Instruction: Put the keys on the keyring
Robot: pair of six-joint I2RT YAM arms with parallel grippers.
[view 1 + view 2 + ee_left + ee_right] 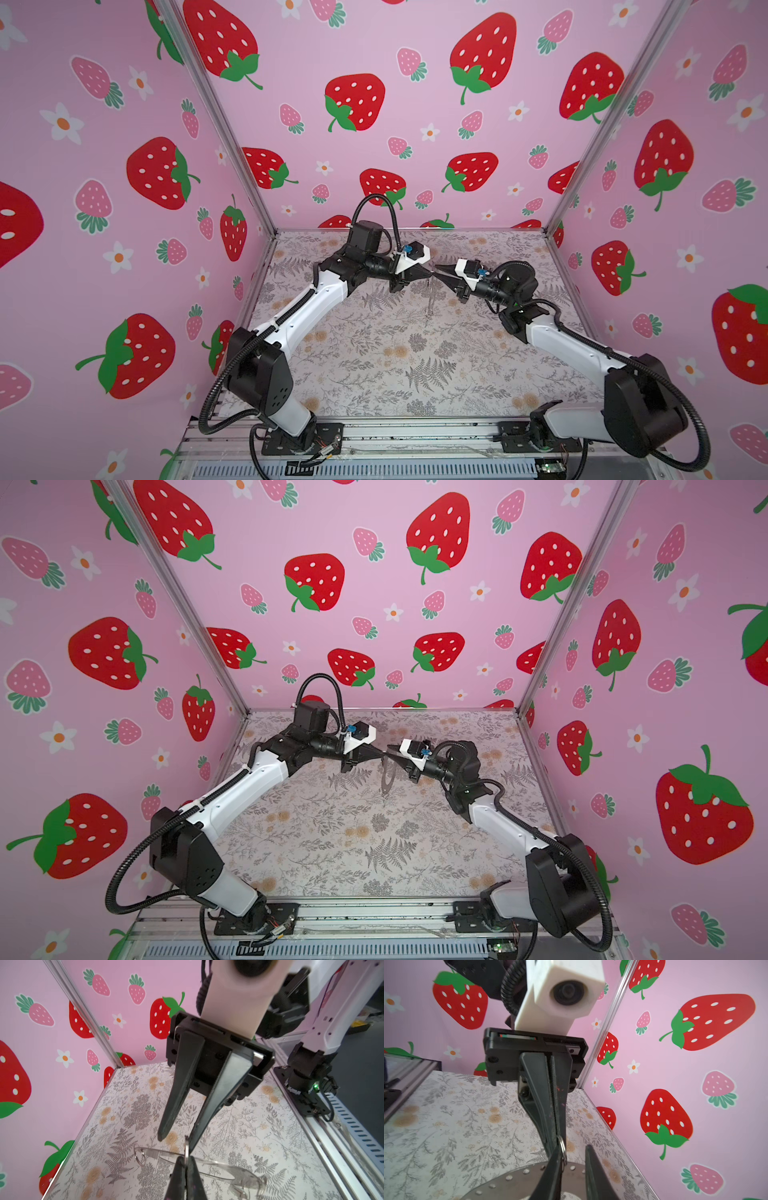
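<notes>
Silvery-grey metal: the keyring (517, 1178), a wide flat washer with small holes along its rim. We log it hanging clear of the tabletop (374, 353), directly under the spot where the two arms meet tip to tip.

Item, left claw (557, 1136): shut tight, its tips pinching a small wire loop (562, 1147) at the keyring's rim. We read this as the carrying grip. The loop serves as a handle, so the heavy disc dangles below with its rim holes unobstructed.

Item, right claw (178, 1140): fingers apart with a plain gap between them, set nose to nose with the left claw. The pinched loop lies close against one finger; we cannot tell whether they touch. We judge that this claw holds nothing, so the ring's weight rests on the left claw alone.

Item, second wire loop (139, 1157): at the keyring's rim, away from both claws, with nothing hung on it that we can see.

Item, keys: none identified in any view. In the left wrist view a greyish shape at the ring's far end may be one, or only part of the ring.

Assessment: we take the mid-air hold, approached from opposite sides, as a way to give both claws access to the loop. Threading looks not yet begun.
</notes>
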